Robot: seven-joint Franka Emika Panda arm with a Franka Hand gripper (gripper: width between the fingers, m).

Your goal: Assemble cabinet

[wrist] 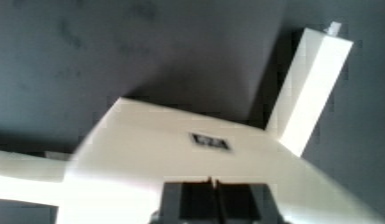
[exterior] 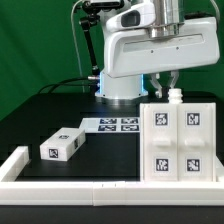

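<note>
The cabinet (exterior: 180, 142), a large white box with several square tags on its face, stands at the exterior view's right. My gripper (exterior: 172, 90) hangs right above its far top edge, fingers together with nothing between them. In the wrist view the gripper (wrist: 210, 186) is shut just over the cabinet's white tagged surface (wrist: 189, 140), and a narrow white panel (wrist: 315, 90) runs away from it. A small white tagged block (exterior: 62, 146) lies on the black table at the exterior view's left, well away from the gripper.
The marker board (exterior: 118, 124) lies flat behind the middle of the table, before the robot's base (exterior: 120, 88). A long white border rail (exterior: 90, 188) runs along the front edge and turns up the exterior view's left side (exterior: 14, 160).
</note>
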